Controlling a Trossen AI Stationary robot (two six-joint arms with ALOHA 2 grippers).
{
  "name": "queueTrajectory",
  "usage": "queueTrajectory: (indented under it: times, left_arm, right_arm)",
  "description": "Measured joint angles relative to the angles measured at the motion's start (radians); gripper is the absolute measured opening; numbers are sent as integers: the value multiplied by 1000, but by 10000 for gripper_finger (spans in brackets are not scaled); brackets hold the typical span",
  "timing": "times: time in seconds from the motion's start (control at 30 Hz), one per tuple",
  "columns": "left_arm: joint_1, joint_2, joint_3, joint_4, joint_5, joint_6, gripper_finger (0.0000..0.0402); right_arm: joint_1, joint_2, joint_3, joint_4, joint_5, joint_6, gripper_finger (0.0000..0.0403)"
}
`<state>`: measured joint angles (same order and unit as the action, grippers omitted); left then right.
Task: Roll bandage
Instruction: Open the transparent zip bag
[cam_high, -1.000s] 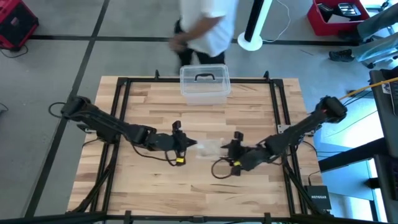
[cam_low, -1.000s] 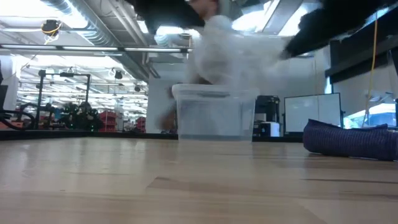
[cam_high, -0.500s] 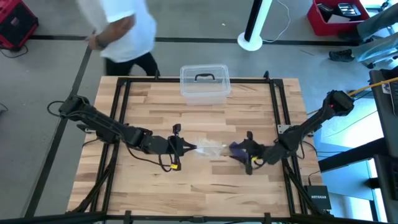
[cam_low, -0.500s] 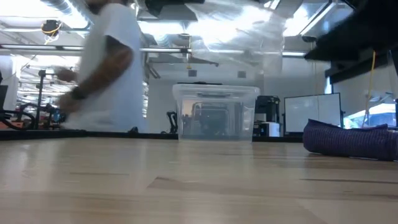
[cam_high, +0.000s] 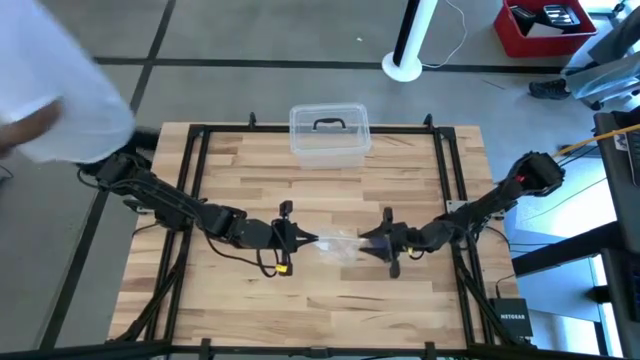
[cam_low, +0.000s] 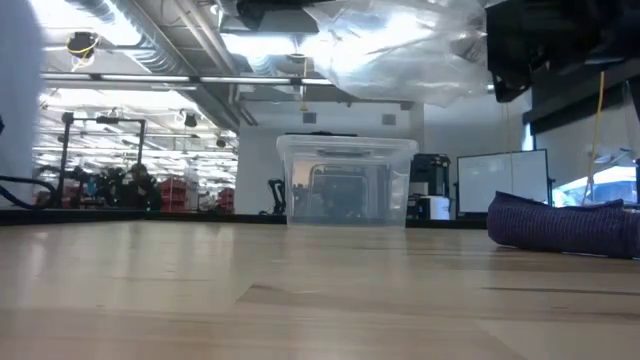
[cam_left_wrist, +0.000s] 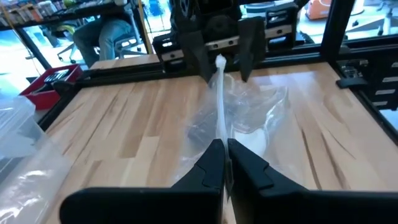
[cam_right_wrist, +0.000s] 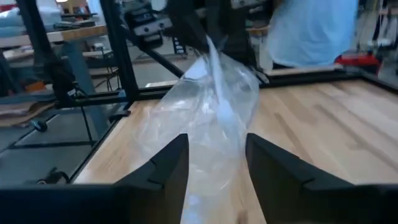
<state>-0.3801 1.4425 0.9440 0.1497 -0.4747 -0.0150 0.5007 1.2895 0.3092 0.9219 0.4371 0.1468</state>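
Pale butcher-block planks make up the table (cam_high: 240, 165), framed in black rails. From above, a clear lidded box (cam_high: 329, 134) with a black handle sits at the far edge; the left gripper (cam_high: 308, 238) is pinched shut on a crinkly clear plastic bag (cam_high: 338, 243), and the right gripper (cam_high: 364, 241) meets the bag's other end. At table level, the bandage (cam_low: 566, 224), a soft dark purple mound, lies on the wood. The left wrist view shows thin film clamped between closed fingers (cam_left_wrist: 211, 163). The right wrist view shows blunt dark fingers (cam_right_wrist: 166, 163) parted, straddling the bag.
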Motion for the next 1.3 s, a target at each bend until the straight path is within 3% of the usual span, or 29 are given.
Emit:
queueTrajectory:
  times: [0.2, 0.43, 0.63, 0.87, 1.0, 1.1, 1.3]
  left_arm:
    - [0, 1, 0, 8, 0, 4, 2]
    - [0, 1, 0, 16, 0, -7, 5]
    - [22, -10, 1, -22, 0, -96, 23]
    - [47, -27, 167, -284, 0, -129, 107]
    - [64, -11, 235, -337, 1, -127, 146]
    - [82, 35, 257, -313, 32, -113, 158]
    - [120, 223, 326, -276, 101, -60, 158]
  right_arm:
    - [-4, 12, 0, 29, 14, -50, 134]
    - [-4, 12, 0, 47, 21, -107, 12]
    - [-4, 12, 0, 49, 67, -117, 9]
    - [-4, 11, 0, 42, 112, -74, 5]
    - [-9, 11, 2, 13, 158, -48, 4]
    - [-37, 10, 39, -108, 167, -10, 3]
    - [-114, 18, 205, -466, 84, 25, 2]
